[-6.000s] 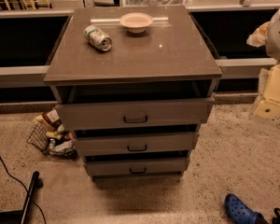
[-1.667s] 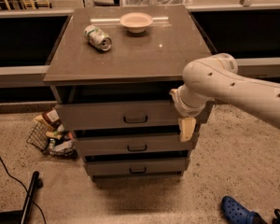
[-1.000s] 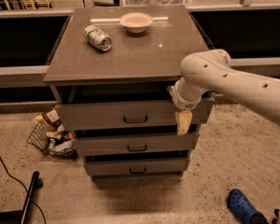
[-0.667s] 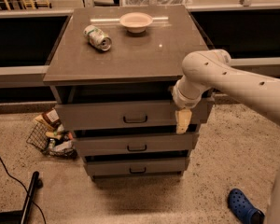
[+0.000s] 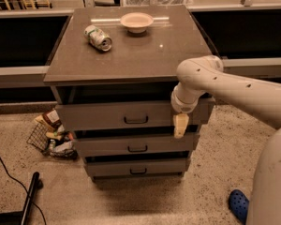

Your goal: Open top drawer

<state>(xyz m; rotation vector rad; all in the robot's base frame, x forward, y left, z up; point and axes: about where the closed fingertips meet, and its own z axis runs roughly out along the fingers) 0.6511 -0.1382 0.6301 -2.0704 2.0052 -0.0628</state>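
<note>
Matt grey-brown top drawer (image 5: 98, 116), glossy cabinet top (image 5: 131, 55), shiny metal can (image 5: 98, 37), smooth cream plastic gripper (image 5: 180, 125) at the drawer's right end, rough speckled floor (image 5: 210, 182).

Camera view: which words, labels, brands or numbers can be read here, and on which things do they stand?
No text can be read.
On the can: coloured print, too blurred to read.
On the packets in the wire basket: too blurred.
On the gripper, at the right end of the top drawer: no marking seen.

High camera looks down on cabinet (image 5: 131, 60) front; jaws before top drawer (image 5: 103, 117).
</note>
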